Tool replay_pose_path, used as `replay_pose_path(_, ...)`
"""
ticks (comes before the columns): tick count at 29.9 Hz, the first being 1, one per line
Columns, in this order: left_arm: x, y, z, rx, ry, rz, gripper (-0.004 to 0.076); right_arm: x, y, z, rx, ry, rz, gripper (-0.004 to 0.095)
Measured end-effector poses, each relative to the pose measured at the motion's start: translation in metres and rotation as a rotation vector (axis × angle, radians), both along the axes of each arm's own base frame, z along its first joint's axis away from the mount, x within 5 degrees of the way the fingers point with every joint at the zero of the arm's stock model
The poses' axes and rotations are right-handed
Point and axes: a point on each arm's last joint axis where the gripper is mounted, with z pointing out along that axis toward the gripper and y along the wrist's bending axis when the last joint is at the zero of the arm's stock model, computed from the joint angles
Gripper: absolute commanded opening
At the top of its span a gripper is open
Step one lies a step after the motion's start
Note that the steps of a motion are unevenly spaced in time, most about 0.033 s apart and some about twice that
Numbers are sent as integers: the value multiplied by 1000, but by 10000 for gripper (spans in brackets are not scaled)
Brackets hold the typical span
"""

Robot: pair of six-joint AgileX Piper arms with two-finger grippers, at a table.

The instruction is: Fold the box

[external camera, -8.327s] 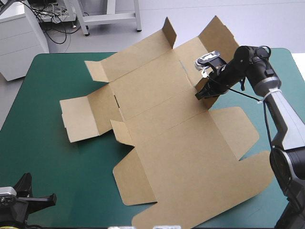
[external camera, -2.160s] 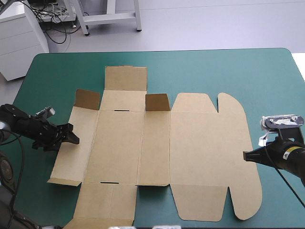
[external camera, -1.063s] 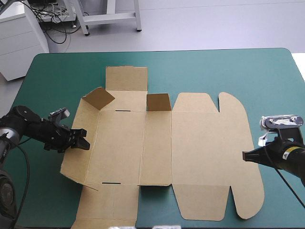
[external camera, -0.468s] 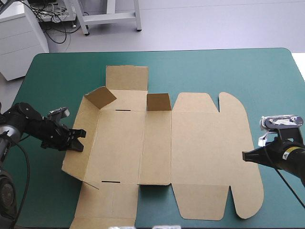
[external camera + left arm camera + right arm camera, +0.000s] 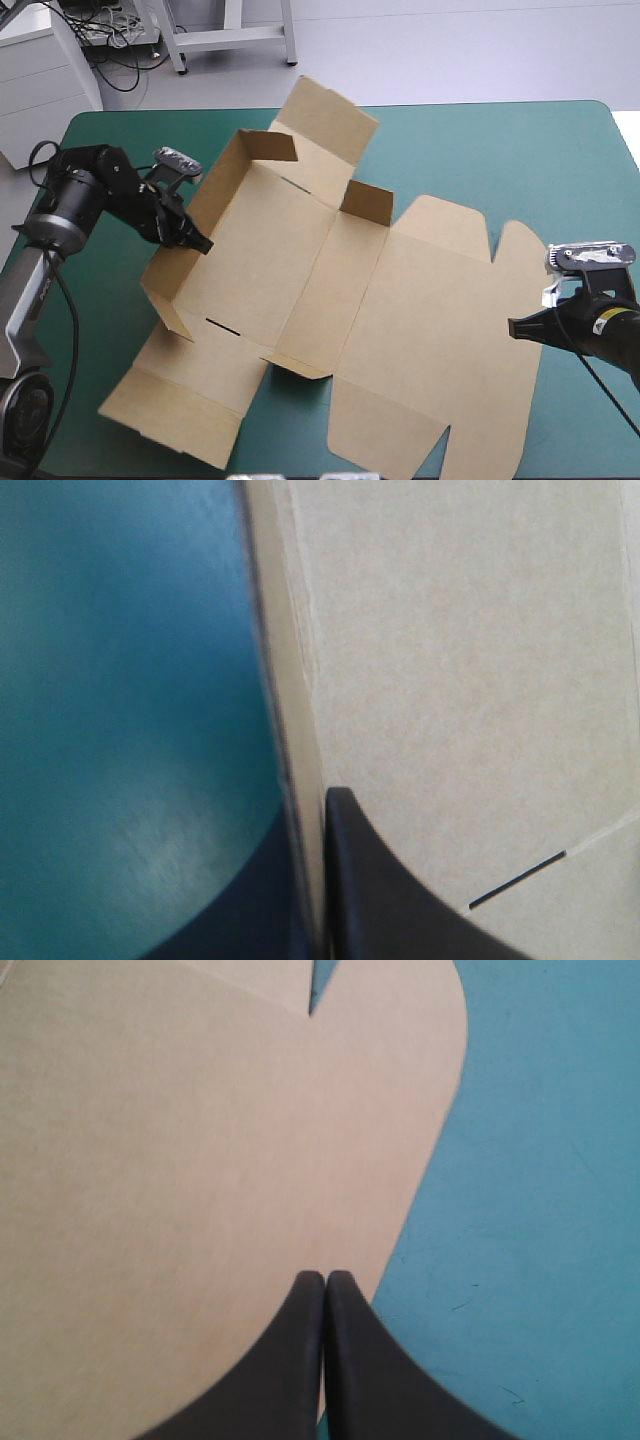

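**Box wall clamped by the left gripper**

The brown box (image 5: 300,260) is lying opened out on the teal-green cover (image 5: 480,150), turned at an angle to the table's edges. Its side wall (image 5: 190,215) is being held raised by the left gripper (image 5: 200,245). The black fingers are being pressed on the board from both sides, with the wall's edge between them. Just beside this gripper, on the inner side, a narrow slot (image 5: 518,880) is seen in the box's floor. The right gripper (image 5: 513,328) is being held with its fingers together and nothing between them. Its tip is well above the rounded rim of the lid flap (image 5: 180,1140), which is spreading ahead of it, with bare cover beside it.
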Motion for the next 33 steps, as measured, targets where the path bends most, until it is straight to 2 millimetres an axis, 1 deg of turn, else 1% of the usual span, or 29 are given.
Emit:
replay_pose_path(4, 17, -31, 20, 104, -114, -172, -32, 0, 0, 0, -1, 5, 0, -23)
replay_pose_path(7, 30, -51, 23, 204, -163, -259, -32, -1, 0, -1, -2, 15, -1, -23)
replay_pose_path(10, 40, -66, 22, 310, -203, -309, -32, -2, 0, -2, -4, 35, -2, -23)
replay_pose_path(14, 48, -81, 19, 431, -267, -365, -32, -3, -1, -3, -6, 48, -2, -23)
replay_pose_path(17, 52, -91, 22, 489, -361, -401, -32, -3, -1, -3, -6, 48, -2, -23)
replay_pose_path(21, 52, -105, 27, 506, -452, -439, -32, -3, -1, -3, -6, 48, -2, -23)
replay_pose_path(24, 51, -110, 28, 477, -478, -408, -32, -3, -1, -3, -6, 48, -2, -23)
replay_pose_path(27, 50, -113, 24, 478, -478, -410, -32, -3, 0, -3, -2, 49, -1, -23)
replay_pose_path(30, 44, -117, 16, 516, -492, -455, -32, -4, 0, -3, 3, 50, 0, -23)
replay_pose_path(33, 32, -122, 7, 556, -523, -505, -32, -4, 0, -3, 3, 50, 0, -23)
